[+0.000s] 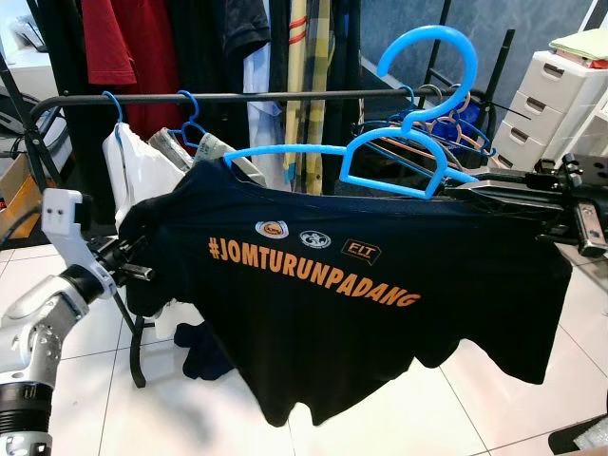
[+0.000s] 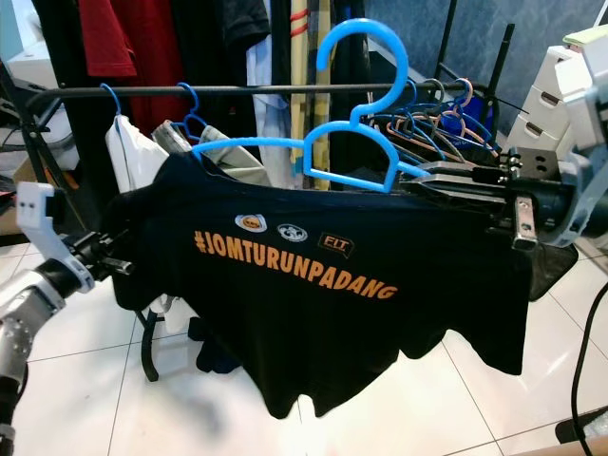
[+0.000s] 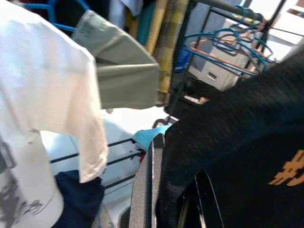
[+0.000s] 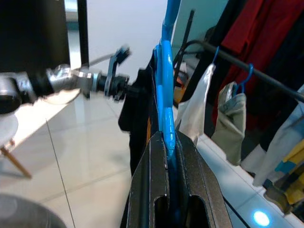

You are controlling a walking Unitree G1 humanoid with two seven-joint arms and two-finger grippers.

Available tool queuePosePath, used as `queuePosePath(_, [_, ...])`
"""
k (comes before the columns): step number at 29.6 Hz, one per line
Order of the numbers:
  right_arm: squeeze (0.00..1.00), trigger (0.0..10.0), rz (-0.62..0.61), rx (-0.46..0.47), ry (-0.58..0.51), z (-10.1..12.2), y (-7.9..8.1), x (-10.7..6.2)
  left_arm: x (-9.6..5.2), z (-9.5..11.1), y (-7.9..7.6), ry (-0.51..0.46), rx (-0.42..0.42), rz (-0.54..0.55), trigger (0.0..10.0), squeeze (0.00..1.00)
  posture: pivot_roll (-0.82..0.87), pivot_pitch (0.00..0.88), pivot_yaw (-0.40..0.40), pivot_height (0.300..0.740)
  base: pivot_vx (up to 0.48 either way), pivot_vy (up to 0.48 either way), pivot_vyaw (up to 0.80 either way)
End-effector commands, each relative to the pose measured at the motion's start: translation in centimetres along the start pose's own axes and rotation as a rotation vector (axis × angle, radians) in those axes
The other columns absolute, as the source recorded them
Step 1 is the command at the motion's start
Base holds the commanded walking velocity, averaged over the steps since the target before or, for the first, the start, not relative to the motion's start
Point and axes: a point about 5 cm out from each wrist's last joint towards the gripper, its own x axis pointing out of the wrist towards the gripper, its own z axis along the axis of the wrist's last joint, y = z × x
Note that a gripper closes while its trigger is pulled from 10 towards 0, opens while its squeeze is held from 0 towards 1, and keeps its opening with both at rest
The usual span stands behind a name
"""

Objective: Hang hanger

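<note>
Black T-shirt (image 1: 332, 313) on blue hanger (image 1: 399, 161); right claw (image 4: 168, 142) clamps hanger, left claw (image 3: 164, 190) grips shirt sleeve, near rail (image 1: 266, 95).

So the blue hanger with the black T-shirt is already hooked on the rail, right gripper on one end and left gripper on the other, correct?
Not quite: the blue hanger is not hooked yet. In the left eye view its hook sits in front of the rail, not over it. The rest holds: the right gripper clamps one end and the left gripper grips the black T-shirt at the other.

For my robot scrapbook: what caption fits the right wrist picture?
Right pincer clamps the blue hanger carrying a black T-shirt.
</note>
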Motion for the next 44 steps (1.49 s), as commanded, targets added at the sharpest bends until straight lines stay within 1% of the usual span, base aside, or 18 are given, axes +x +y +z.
queuePosePath(1, [0.00,0.0,-0.035,-0.084,-0.151,2.9,-0.1,-1.4,-1.0,-2.5,0.7,0.107,-0.043,0.094,2.9,0.00,-0.12,0.000,0.007,0.740,0.000,0.000,0.00])
queuePosePath(3, [0.00,0.0,-0.063,-0.076,-0.194,3.1,-0.5,-1.4,-0.3,-2.7,-2.0,0.117,-0.057,-0.069,2.8,0.00,-0.12,0.000,0.008,0.740,0.000,0.000,0.00])
queuePosePath(5, [0.00,0.0,-0.063,-0.076,-0.194,3.1,-0.5,-1.4,-0.3,-2.7,-2.0,0.117,-0.057,-0.069,2.8,0.00,-0.12,0.000,0.008,0.740,0.000,0.000,0.00])
queuePosePath(6, [0.00,0.0,-0.075,-0.074,-0.200,3.1,-0.6,-1.4,-0.2,-2.8,-3.1,0.130,-0.049,-0.140,2.9,0.00,-0.12,0.000,0.010,0.740,0.000,0.000,0.00])
queuePosePath(7, [0.00,0.0,-0.092,-0.074,-0.149,2.3,-0.8,-1.1,-0.3,-2.6,-4.3,0.130,-0.032,-0.237,4.2,0.00,-0.12,0.000,0.012,0.740,0.000,0.000,0.00])
queuePosePath(9, [0.00,0.0,-0.099,-0.066,-0.101,1.6,-0.9,-0.9,-0.5,-2.3,-5.3,0.121,-0.022,-0.304,4.7,0.00,-0.12,0.000,0.012,0.740,0.000,0.000,0.00])
queuePosePath(10, [0.00,0.0,-0.100,-0.061,-0.051,0.7,-0.8,-0.7,-0.8,-1.7,-6.2,0.094,-0.021,-0.385,7.5,0.00,-0.12,0.000,0.013,0.740,0.000,0.000,0.00])
queuePosePath(11, [0.00,0.0,-0.100,-0.061,-0.051,0.7,-0.8,-0.7,-0.8,-1.7,-6.2,0.094,-0.021,-0.385,7.5,0.00,-0.12,0.000,0.013,0.740,0.000,0.000,0.00])
queuePosePath(12, [0.00,0.0,-0.092,-0.053,-0.020,0.1,-0.7,-0.4,-1.1,-1.0,-7.1,0.062,-0.006,-0.464,10.0,0.00,-0.12,0.000,0.015,0.740,0.000,0.000,0.00])
queuePosePath(14, [0.00,0.0,-0.092,-0.053,-0.020,0.1,-0.7,-0.4,-1.1,-1.0,-7.1,0.062,-0.006,-0.464,10.0,0.00,-0.12,0.000,0.015,0.740,0.000,0.000,0.00])
queuePosePath(15, [0.00,0.0,-0.078,-0.046,-0.004,-0.3,-0.5,-0.2,-1.5,-0.5,-7.7,0.048,0.007,-0.526,10.0,0.00,-0.12,0.000,0.015,0.740,0.000,0.000,0.00])
queuePosePath(16, [0.00,0.0,-0.062,-0.039,0.008,-0.6,-0.3,0.1,-1.9,0.0,-8.0,0.042,-0.001,-0.580,10.0,1.00,-0.12,0.000,0.015,0.740,0.000,0.000,0.00])
queuePosePath(25, [0.00,0.0,-0.005,-0.016,0.045,-1.3,0.3,0.7,-2.9,1.6,-7.4,0.030,0.037,-0.624,10.0,1.00,-0.12,0.000,0.012,0.740,0.000,0.000,0.00])
queuePosePath(27, [0.00,0.0,0.062,0.007,0.087,-1.9,0.9,0.9,-4.0,3.4,-6.0,0.009,0.107,-0.628,10.0,1.00,-0.12,0.000,0.010,0.740,0.000,0.000,0.00])
queuePosePath(30, [0.00,0.0,0.102,0.022,0.117,-2.3,1.3,1.0,-4.9,4.7,-5.4,-0.002,0.150,-0.647,10.0,1.00,-0.12,0.000,0.007,0.740,0.000,0.000,0.00])
queuePosePath(35, [0.00,0.0,0.106,0.022,0.118,-2.4,1.3,1.1,-5.7,5.0,-5.0,0.071,0.218,-0.664,10.0,1.00,-0.12,0.000,0.006,0.740,0.000,0.000,0.00])
queuePosePath(39, [0.00,0.0,0.109,0.021,0.114,-2.3,1.3,1.1,-5.6,4.8,-4.1,0.109,0.273,-0.599,10.0,1.00,-0.12,0.000,0.006,0.740,0.000,0.000,0.00])
queuePosePath(44, [0.00,0.0,0.189,0.046,0.110,-2.5,2.2,2.0,-4.6,5.8,-5.0,-0.011,0.269,-0.596,10.0,1.00,-0.13,0.000,0.009,0.740,0.000,0.000,0.00])
